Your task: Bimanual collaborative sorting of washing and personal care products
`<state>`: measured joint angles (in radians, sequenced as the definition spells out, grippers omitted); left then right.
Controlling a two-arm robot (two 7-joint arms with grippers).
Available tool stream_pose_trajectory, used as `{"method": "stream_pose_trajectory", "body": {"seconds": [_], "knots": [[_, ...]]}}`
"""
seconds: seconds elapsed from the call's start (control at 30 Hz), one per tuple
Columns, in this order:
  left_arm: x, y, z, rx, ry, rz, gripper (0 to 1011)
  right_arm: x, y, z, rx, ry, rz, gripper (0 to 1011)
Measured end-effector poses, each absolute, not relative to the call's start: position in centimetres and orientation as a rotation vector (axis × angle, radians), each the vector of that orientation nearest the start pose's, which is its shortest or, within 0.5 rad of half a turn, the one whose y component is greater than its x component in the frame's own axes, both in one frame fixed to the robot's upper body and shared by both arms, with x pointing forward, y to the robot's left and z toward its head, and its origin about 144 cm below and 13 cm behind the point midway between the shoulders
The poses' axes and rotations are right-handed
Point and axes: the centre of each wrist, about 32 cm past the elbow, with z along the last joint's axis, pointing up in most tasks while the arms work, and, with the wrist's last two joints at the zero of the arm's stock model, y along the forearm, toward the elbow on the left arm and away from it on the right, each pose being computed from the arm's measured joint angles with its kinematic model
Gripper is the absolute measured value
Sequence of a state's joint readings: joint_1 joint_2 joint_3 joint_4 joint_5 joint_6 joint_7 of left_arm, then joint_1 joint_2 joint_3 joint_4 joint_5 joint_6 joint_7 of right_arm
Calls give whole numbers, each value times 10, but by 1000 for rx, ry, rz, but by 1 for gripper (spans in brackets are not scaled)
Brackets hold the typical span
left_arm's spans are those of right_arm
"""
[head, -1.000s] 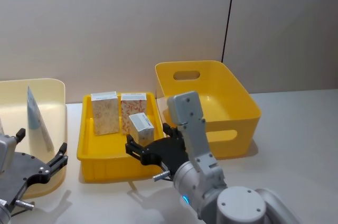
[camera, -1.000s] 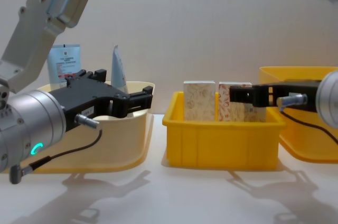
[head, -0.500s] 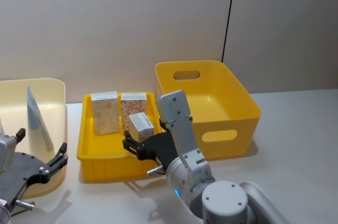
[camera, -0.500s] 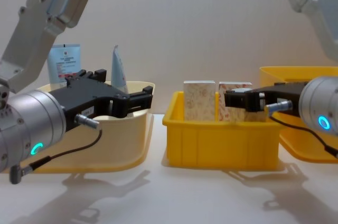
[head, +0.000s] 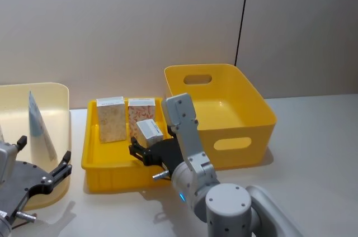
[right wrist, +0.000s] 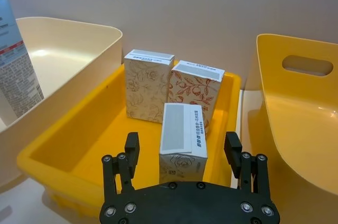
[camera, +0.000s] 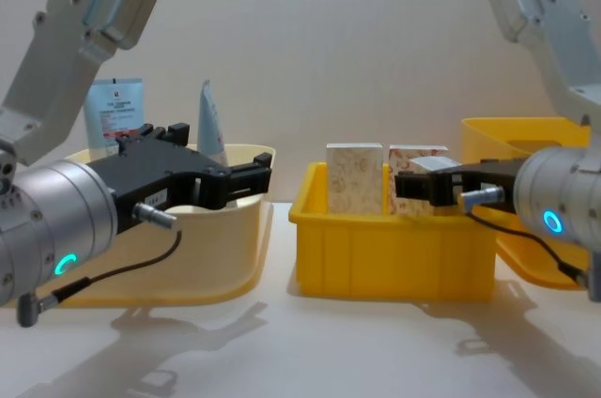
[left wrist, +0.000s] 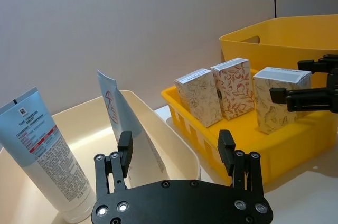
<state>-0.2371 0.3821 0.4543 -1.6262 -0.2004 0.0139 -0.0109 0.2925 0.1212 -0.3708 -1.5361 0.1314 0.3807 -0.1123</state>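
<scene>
**Ana:** What could go wrong here?

**Ben:** At the lower left of the head view, the left end effector sits close to the cream bin. If it pushes ahead, I think it could bump the rim. Then the tall tubes leaning inside could tip.

**Ana:** And in the middle?

**Ben:** The small front box stands in the yellow tray. It is just in front of the beige box and the red box. The right end effector has one finger on each side of it. If one finger touches first, the box may twist or fall onto the two behind. If the fingers go too low, they may hit the tray wall.

**Ana:** How are the arms placed?

**Ben:** The left one lies level, low over the bench. Its fingers are spread wide and hold nothing. The right one comes in from the bottom middle and reaches flat over the tray's front wall. Its fingers are wide too and are not touching the box.

**Ana:** Where does the box go?

**Ben:** Maybe the deep yellow bin on the right. That is only my guess.
</scene>
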Motion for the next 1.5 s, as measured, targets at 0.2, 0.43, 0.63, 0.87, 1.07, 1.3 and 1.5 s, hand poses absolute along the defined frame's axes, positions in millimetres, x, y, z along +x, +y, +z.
{"method": "stream_pose_trajectory", "body": {"seconds": [0.2, 0.43, 0.63, 0.87, 1.07, 1.3, 1.5], "knots": [[492, 198, 1204, 61, -268, 1124, 1003, 524, -145, 1219, -208, 56, -1328, 1001], [492, 198, 1204, 61, -268, 1124, 1003, 529, -143, 1221, -204, 76, -1324, 998], [492, 198, 1204, 61, -268, 1124, 1003, 531, -142, 1222, -201, 89, -1321, 847], [492, 198, 1204, 61, -268, 1124, 1003, 533, -141, 1223, -198, 97, -1320, 643], [492, 198, 1204, 61, -268, 1124, 1003, 534, -141, 1223, -197, 101, -1319, 475], [492, 198, 1204, 61, -268, 1124, 1003, 535, -141, 1223, -197, 104, -1318, 431], [492, 198, 1204, 61, -268, 1124, 1003, 535, -141, 1223, -196, 105, -1317, 431]]}}
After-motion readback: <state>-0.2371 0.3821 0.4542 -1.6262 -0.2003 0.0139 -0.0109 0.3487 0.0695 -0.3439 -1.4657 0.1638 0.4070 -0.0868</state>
